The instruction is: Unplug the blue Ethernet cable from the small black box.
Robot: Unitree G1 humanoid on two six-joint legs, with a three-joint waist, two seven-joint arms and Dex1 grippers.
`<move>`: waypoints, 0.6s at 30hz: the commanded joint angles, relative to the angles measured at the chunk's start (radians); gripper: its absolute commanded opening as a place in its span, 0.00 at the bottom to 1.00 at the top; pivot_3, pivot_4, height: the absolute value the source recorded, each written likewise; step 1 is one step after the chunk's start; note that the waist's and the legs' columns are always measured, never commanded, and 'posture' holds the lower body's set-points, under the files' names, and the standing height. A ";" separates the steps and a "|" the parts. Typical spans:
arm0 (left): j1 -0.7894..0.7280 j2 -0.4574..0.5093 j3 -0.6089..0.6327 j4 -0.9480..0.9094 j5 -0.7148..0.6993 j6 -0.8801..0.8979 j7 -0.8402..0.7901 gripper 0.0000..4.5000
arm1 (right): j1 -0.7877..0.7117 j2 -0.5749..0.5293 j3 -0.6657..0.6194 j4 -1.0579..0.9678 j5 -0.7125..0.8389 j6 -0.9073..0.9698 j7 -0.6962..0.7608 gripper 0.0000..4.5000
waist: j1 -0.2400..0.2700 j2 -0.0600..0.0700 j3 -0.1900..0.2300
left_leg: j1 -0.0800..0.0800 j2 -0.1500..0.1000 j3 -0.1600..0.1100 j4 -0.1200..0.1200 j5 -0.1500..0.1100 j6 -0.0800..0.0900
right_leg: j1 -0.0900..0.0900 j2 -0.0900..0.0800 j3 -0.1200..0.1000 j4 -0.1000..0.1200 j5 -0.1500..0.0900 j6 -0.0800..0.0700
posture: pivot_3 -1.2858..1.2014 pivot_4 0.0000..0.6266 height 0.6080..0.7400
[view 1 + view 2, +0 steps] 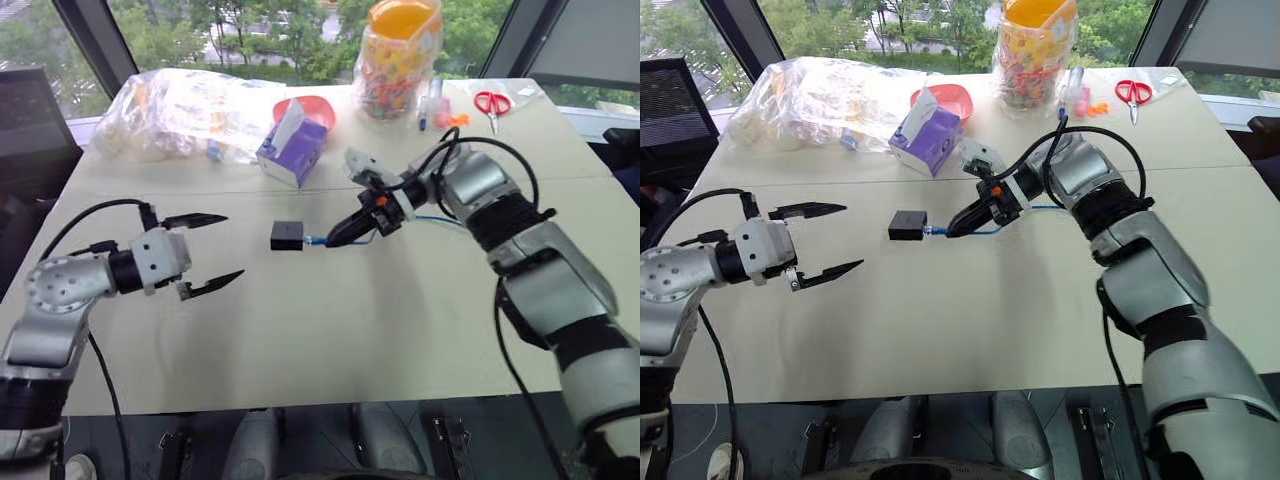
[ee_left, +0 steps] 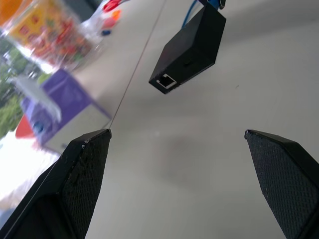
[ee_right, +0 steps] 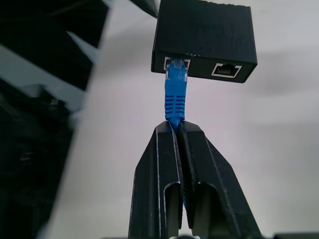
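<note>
The right gripper (image 3: 180, 130) is seen with its jaws clamped on the blue Ethernet cable (image 3: 175, 97), just behind the plug, which is still seated in a port of the small black box (image 1: 286, 235). The box appears lifted slightly off the pale surface (image 1: 330, 330); this cannot be told for certain. Left of the box, the left gripper (image 1: 218, 250) is held with its jaws wide apart, pointing toward it. Beyond the box, a purple tissue box (image 1: 293, 148) is set.
</note>
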 commanded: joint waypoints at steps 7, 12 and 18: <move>-0.032 -0.011 -0.030 -0.011 -0.018 -0.040 -0.031 1.00 | -0.061 -0.063 0.077 -0.184 0.314 0.309 0.007 0.01 | 0.004 0.000 0.000 | 0.000 0.000 0.000 0.001 0.000 0.000 | -0.003 0.000 0.000 0.006 -0.001 -0.001 | 0.52 0.24 1.00; -0.012 -0.030 -0.023 -0.076 -0.044 0.029 0.007 1.00 | -0.123 -0.053 0.153 -0.132 0.406 0.515 0.007 0.01 | 0.005 0.000 0.001 | 0.000 0.000 0.000 0.002 0.000 0.000 | -0.003 0.000 0.000 0.006 -0.001 -0.001 | 0.52 0.24 1.00; 0.055 -0.039 -0.012 -0.186 -0.083 0.129 0.039 1.00 | -0.151 -0.022 0.186 -0.087 0.446 0.603 0.007 0.01 | 0.005 0.000 0.001 | -0.001 0.000 -0.001 0.002 0.000 0.000 | -0.004 0.000 0.000 0.007 -0.001 -0.001 | 0.52 0.24 1.00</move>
